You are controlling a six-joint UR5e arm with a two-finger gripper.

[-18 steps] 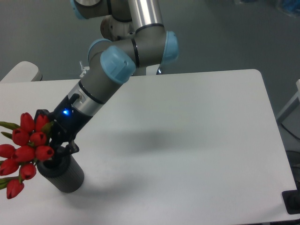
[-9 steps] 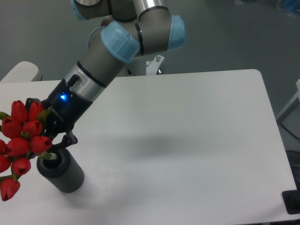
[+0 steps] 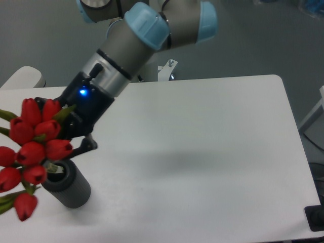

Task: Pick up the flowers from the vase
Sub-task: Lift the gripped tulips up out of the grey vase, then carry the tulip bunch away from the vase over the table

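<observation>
The flowers (image 3: 33, 152), a bunch of red tulip buds with thin green leaves, hang at the far left, lifted above the vase (image 3: 67, 184). The vase is a short dark grey ribbed cylinder standing on the white table (image 3: 202, 152) near its front left corner. Its black opening shows just below the buds, and a pale stem end still reaches into it. My gripper (image 3: 71, 144) comes down from the upper right and is shut on the flowers' stems just above the vase. The buds hide most of the fingers.
The arm's grey and blue links (image 3: 147, 30) slant over the table's back left. A pale rounded object (image 3: 23, 77) sits beyond the table's left rear corner. A dark object (image 3: 316, 217) lies at the front right edge.
The gripper has risen and shifted slightly right with the flowers. The buds now sit higher above the vase, whose opening is more exposed. The vase has not moved.
</observation>
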